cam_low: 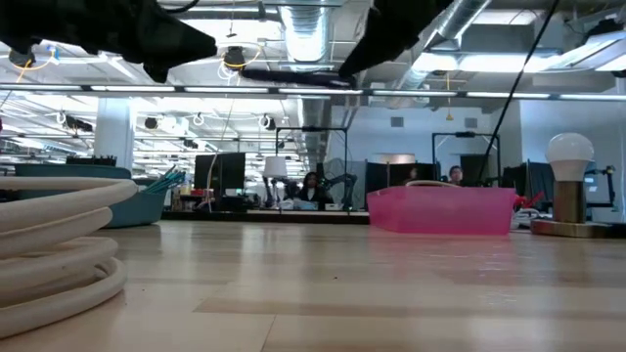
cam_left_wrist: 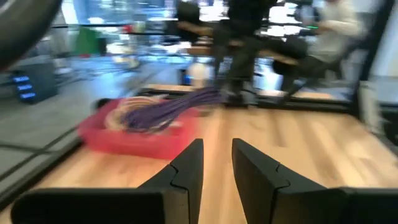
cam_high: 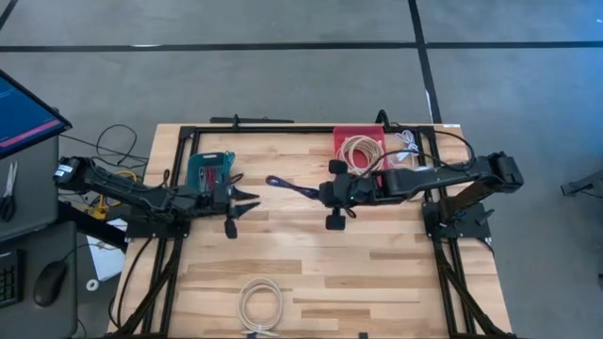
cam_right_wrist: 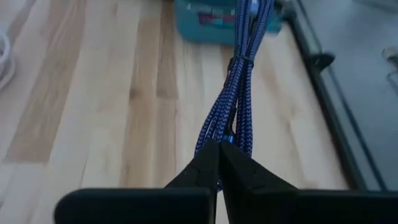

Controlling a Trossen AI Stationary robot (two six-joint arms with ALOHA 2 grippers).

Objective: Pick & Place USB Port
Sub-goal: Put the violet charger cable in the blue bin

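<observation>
Right hand [cam_right_wrist: 219, 163] clamped on purple cable [cam_right_wrist: 239, 93]

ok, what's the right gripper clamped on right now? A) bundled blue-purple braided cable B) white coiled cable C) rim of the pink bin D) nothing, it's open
A: in the right wrist view the right gripper is shut on the bundled blue-purple braided cable, which runs out toward the teal bin; in the high view the cable hangs between the two arms, above the table.
</observation>
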